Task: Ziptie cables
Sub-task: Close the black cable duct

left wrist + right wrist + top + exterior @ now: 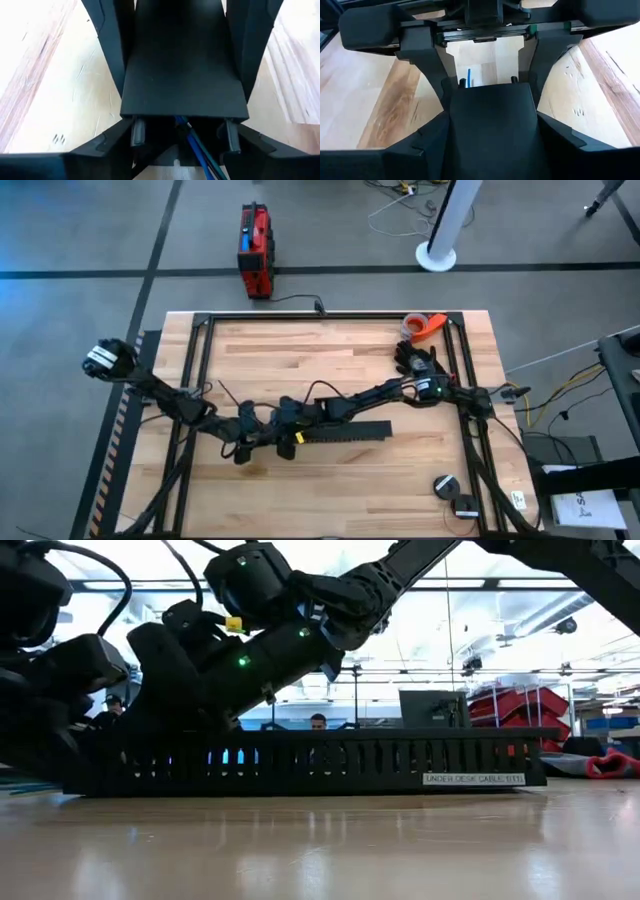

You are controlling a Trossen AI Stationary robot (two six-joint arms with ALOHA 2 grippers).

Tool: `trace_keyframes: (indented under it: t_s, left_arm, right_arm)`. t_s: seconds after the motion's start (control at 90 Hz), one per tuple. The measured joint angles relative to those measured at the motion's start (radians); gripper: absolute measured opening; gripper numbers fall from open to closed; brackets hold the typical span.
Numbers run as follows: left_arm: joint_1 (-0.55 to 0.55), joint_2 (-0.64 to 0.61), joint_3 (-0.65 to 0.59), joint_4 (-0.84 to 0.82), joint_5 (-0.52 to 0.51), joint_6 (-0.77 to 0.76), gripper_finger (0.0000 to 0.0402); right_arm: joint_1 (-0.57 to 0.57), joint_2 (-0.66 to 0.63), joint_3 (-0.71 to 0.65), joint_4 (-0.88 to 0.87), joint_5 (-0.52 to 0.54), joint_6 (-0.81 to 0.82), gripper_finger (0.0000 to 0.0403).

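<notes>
A long black slotted rail (345, 430) lies flat on the wooden table, its side wall facing the low view (330, 760). The cables, blue and green (192, 145), run out of the rail's left end; a blue one also shows in the right wrist view (468, 77). My left gripper (243, 448) is open at that end, with the cables between its fingers (137, 132). My right gripper (290, 425) faces it from the right and straddles the rail (490, 135) a little farther along. My right gripper has one finger (432, 140) against each long side of the rail (470, 125), near its left end. The fingers come slanting down from the table's right and point along the rail. The rail lies flat on the table.
A black frame (200, 380) borders the tabletop. An orange tape roll (425, 327) and a dark bundle (415, 360) sit at the far right, and round items (447, 486) at the near right. A red box (255, 250) stands on the floor beyond. People (318, 722) show in the room.
</notes>
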Motion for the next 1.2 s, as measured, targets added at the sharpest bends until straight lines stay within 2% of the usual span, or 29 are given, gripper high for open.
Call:
trace_keyframes:
  t_s: [0.289,0.967,1.2]
  left_arm:
    - [0.025,-0.008,0.019,0.048,-0.009,0.049,0.0221]
    - [0.030,-0.013,0.015,-0.056,0.001,0.003,0.0216]
    - [0.030,-0.013,0.007,-0.029,0.005,0.008,0.0222]
  right_arm:
    - [-0.004,0.000,0.003,-0.008,0.011,-0.009,0.0213]
    - [-0.004,0.002,0.003,-0.061,0.014,0.019,0.0214]
    - [-0.004,0.012,-0.005,0.015,0.014,0.021,0.0213]
